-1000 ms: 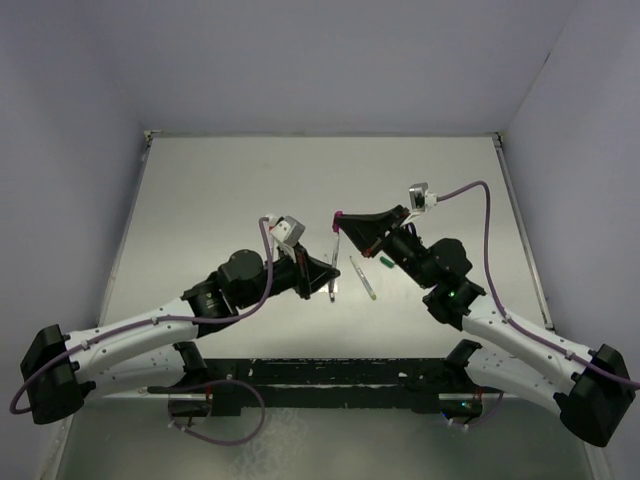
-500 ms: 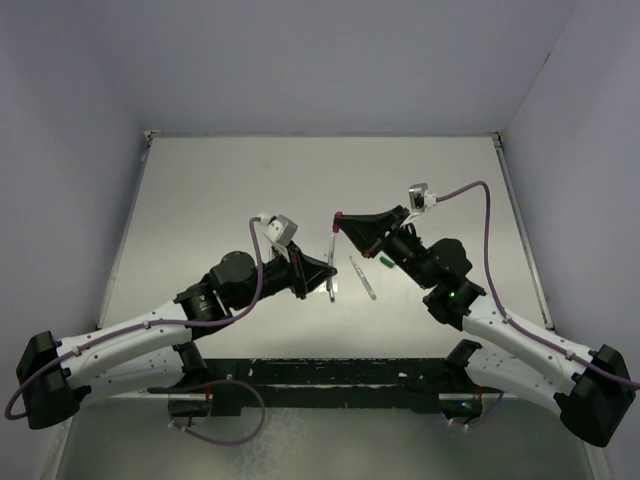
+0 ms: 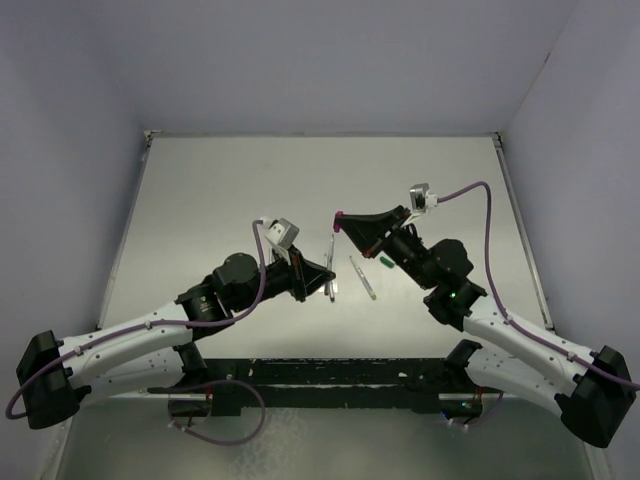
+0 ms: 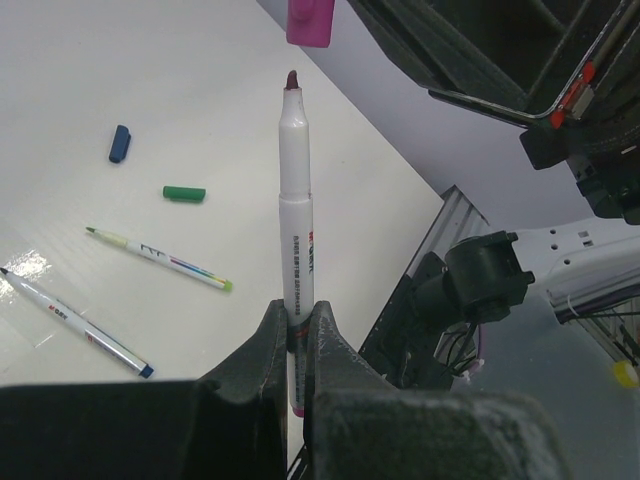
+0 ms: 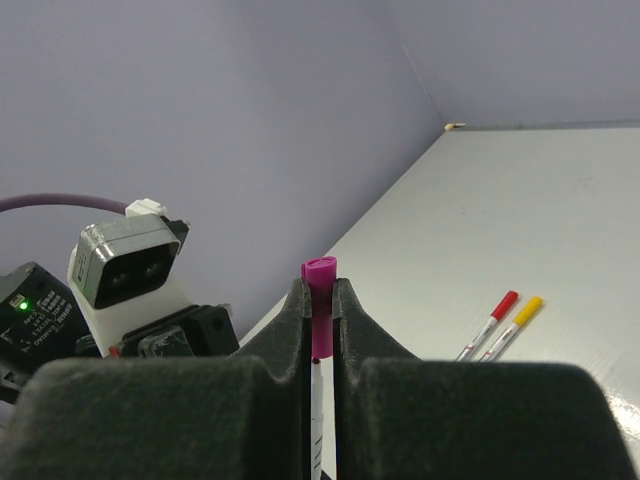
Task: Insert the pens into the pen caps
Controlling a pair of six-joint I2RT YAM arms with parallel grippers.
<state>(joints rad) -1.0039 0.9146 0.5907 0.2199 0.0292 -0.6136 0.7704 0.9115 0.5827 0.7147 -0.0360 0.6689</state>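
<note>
Pen (image 4: 295,200) base — hidden in left pincer (image 4: 297,316) | purple cap (image 5: 320,272) half-hidden

Left hand (image 4: 297,330) at 6 o'clock of the frame, fingers (image 4: 262,345) pinched tight on the lower barrel of the white pen (image 4: 296,200). Pen stands upright, dark red tip up and bare. Magenta cap (image 4: 310,20) sits just past the tip toward 12 o'clock with a small gap, not touching, cut off by the frame edge. Black frame of the right arm (image 4: 480,60) fills 1 to 3 o'clock. On the white surface (image 4: 150,60): blue cap (image 4: 120,143) at 10 o'clock of the held pen, green cap (image 4: 184,193) at 9 o'clock, both lying flat, apart. At 8 o'clock lie the green-tipped pen (image 4: 160,258) and the blue-ended pen (image 4: 75,322), roughly parallel, not touching.
</note>
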